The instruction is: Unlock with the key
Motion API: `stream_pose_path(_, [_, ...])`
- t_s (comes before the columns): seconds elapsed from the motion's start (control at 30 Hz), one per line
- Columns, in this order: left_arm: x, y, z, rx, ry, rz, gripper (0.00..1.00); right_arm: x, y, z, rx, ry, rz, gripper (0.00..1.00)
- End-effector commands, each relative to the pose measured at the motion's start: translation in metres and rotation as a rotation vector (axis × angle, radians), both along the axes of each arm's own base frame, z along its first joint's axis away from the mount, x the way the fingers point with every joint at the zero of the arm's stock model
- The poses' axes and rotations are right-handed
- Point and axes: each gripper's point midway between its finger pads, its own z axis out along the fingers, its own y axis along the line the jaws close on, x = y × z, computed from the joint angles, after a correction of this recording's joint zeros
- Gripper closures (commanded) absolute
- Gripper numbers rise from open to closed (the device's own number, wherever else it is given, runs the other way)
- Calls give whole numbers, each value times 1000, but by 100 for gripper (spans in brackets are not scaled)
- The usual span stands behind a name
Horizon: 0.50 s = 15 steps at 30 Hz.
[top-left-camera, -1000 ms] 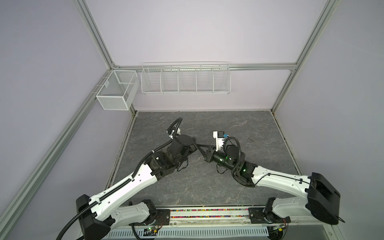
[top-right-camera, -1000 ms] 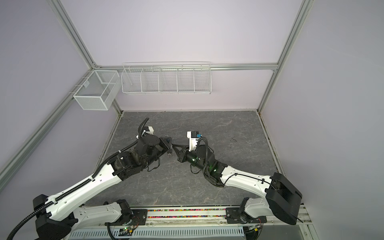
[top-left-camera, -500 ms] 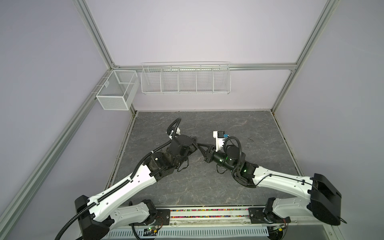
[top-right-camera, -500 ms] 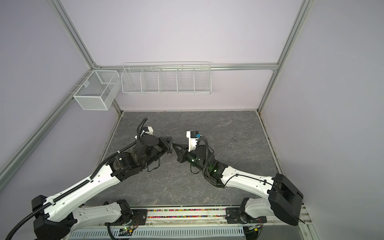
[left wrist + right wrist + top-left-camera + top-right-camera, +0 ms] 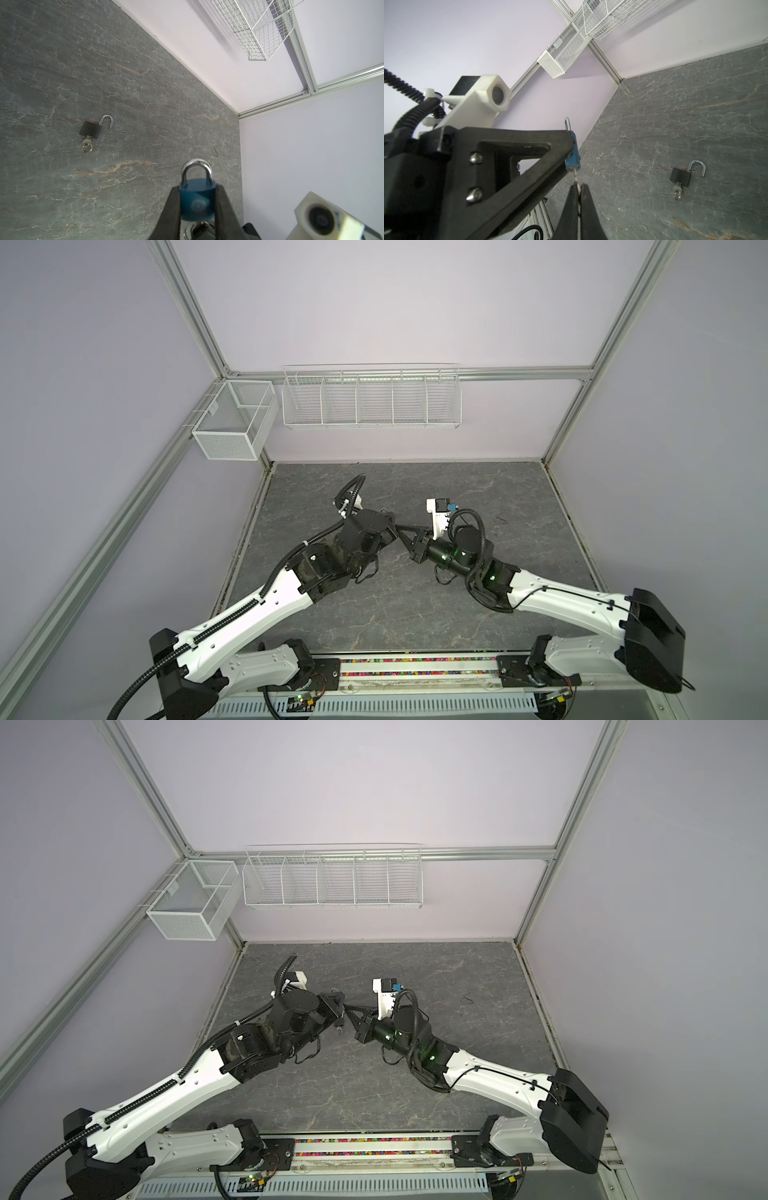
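Note:
A blue padlock [image 5: 197, 201] with a silver shackle, both shackle legs seated in the body, is held off the table between the fingers of my left gripper [image 5: 197, 188], which is shut on its sides. A key [image 5: 576, 178] sticks out of the keyhole end of the blue padlock [image 5: 572, 160], and my right gripper [image 5: 578, 186] is shut on that key. In both top views the left gripper [image 5: 394, 526] and the right gripper [image 5: 402, 529] meet tip to tip above the middle of the table. A key ring [image 5: 340, 1027] lies on the table below them.
A black padlock [image 5: 90, 129] lies flat on the grey table [image 5: 62, 62] with its shackle swung open and a key in it, also in the right wrist view [image 5: 680, 176]. Two white wire baskets [image 5: 372, 400] [image 5: 235, 427] hang, one on the back wall and one on the left wall.
The right arm's elbow has shifted slightly to the right. Both grippers stay together at the same spot with their grips unchanged.

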Motion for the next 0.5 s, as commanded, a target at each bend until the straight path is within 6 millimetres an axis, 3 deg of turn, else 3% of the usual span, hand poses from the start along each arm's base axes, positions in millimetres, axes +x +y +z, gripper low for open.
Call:
stream_pose_path(0.0, [-25, -24, -16, 9, 81, -148, 100, 1, -2, 67, 196, -92, 15, 94])
stream_pose_path(0.23, [-31, -31, -15, 21, 89, -206, 100, 2, -1, 79, 215, -110, 20, 94])
stream_pose_path(0.33, [-32, -22, -27, 102, 108, -195, 100, 6, -4, 73, 167, -125, -13, 94])
stream_pose_path(0.47, [-33, -11, -30, 152, 84, -189, 100, -1, -9, 90, 205, -192, 6, 94])
